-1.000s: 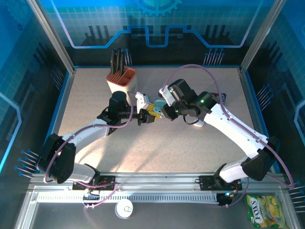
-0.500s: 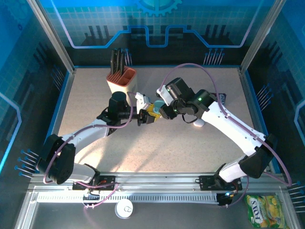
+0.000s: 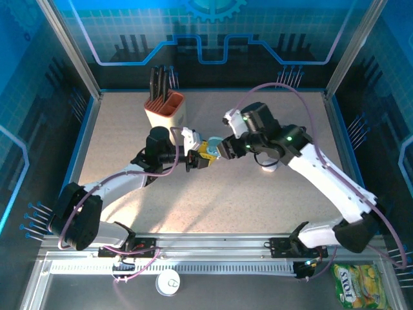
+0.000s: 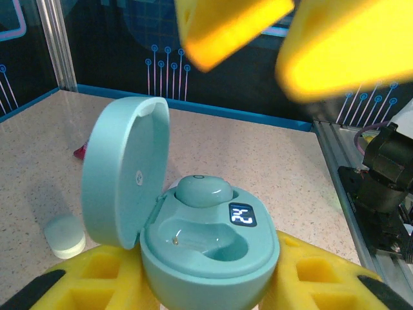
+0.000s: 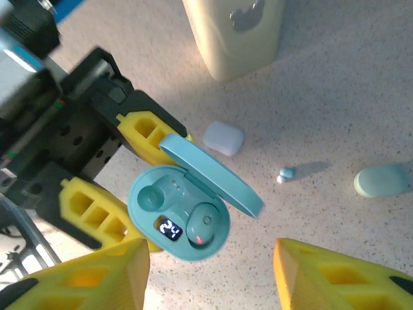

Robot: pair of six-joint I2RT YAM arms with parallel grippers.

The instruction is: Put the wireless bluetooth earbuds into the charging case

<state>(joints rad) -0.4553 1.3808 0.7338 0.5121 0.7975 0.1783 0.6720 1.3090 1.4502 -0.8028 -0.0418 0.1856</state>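
Left gripper (image 3: 201, 157): clamped on the charging case (image 4: 210, 248). Its yellow fingers (image 4: 310, 278) press the base from both sides, and the case is held over the middle of the table (image 3: 258, 213).
Charging case: teal. The lid (image 4: 126, 171) is hinged open and stands upright at one side. A small display is lit on the base.
Seated earbud (image 5: 205, 223): teal, in the socket farther from the left arm, with a red light glowing on it.
Other socket (image 5: 150, 197): appears empty, though the right wrist view is too soft to be sure.
Right gripper (image 5: 210, 274): jaws apart with nothing between them. It is poised just above the open case without touching it.
Loose earbud (image 5: 286, 173): a tiny teal bud lying on the table beyond the held case. It sits between the white case (image 5: 224, 137) and the mint oval pebble (image 5: 381, 181), apart from both.
Tool holder (image 3: 164, 110): a cream cup with dark handles standing in it, at the far side of the table behind the left gripper.
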